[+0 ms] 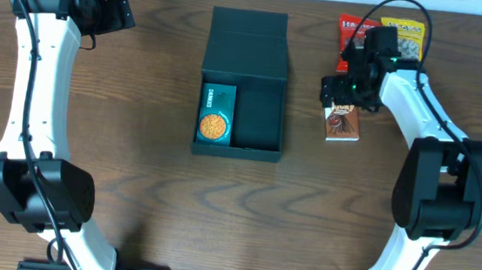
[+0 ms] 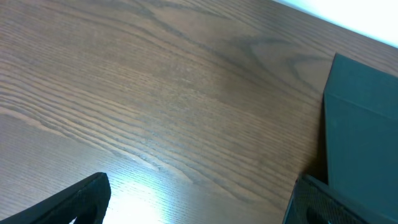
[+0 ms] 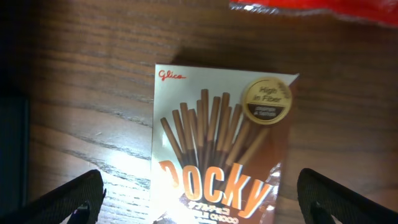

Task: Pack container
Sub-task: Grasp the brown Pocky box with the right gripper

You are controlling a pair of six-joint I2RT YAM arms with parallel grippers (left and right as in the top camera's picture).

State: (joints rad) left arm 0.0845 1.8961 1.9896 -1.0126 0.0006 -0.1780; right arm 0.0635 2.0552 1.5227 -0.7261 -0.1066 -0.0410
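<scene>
You have left jaws spread above the table (image 2: pixel 155 93), the container (image 1: pixel 243 83) open mid-table holding one teal snack box (image 1: pixel 216 115), right jaws spread astride the Pocky pack (image 3: pixel 217 162); it, a red bag (image 1: pixel 349 26) and a yellow bag (image 1: pixel 411 41) are not yet packed.

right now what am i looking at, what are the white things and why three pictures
Two white robot arms at a wooden table, each ending in a two-finger gripper. One picture looks down from above; the other two come from cameras on the wrists. In the middle lies the container, a dark box, lid open, with a teal snack box inside. To its right lie a Pocky box, a red bag and a yellow bag. The right gripper hangs open over the Pocky box; the left gripper is open too. Nothing is held.
</scene>
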